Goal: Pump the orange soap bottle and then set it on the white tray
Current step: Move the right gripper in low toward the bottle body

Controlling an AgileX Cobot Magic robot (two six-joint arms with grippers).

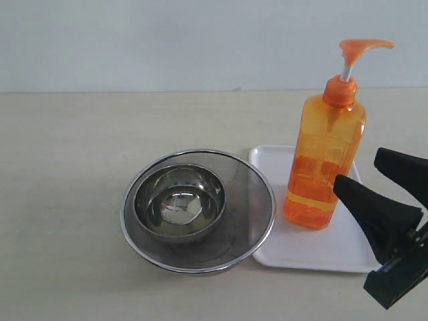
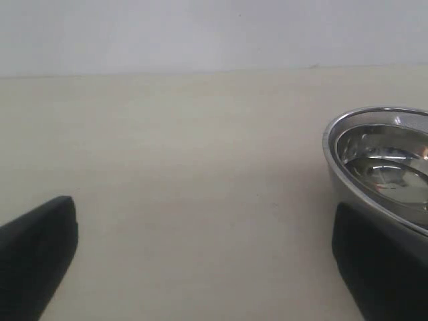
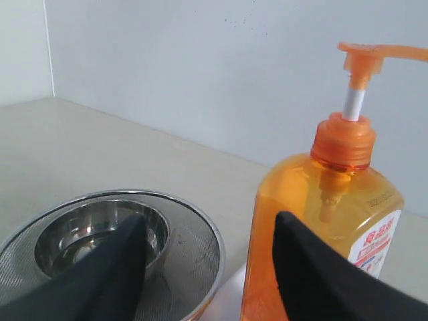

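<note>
While I am checking the exterior view, the orange soap bottle [image 1: 326, 160] is standing upright on the white tray [image 1: 301, 251], near its middle. Its pump head is sitting raised on the white stem, with the spout pointing to 3 o'clock.

The right gripper [image 1: 358, 168] is hovering at 4 o'clock from the bottle, just beside its lower body. Its jaws are standing apart and grasping nothing. I cannot tell whether the nearer finger is touching the bottle.

A small steel bowl [image 1: 179, 200] is sitting nested inside a large steel bowl [image 1: 254, 200] on the table [image 1: 67, 167], at 9 o'clock from the bottle. The large bowl's rim is meeting the tray's 9 o'clock edge.

In the left wrist view, the left gripper [image 2: 204, 214] is hanging released, with its fingers spread wide over bare table. The large bowl's rim is showing just beside one finger.
</note>
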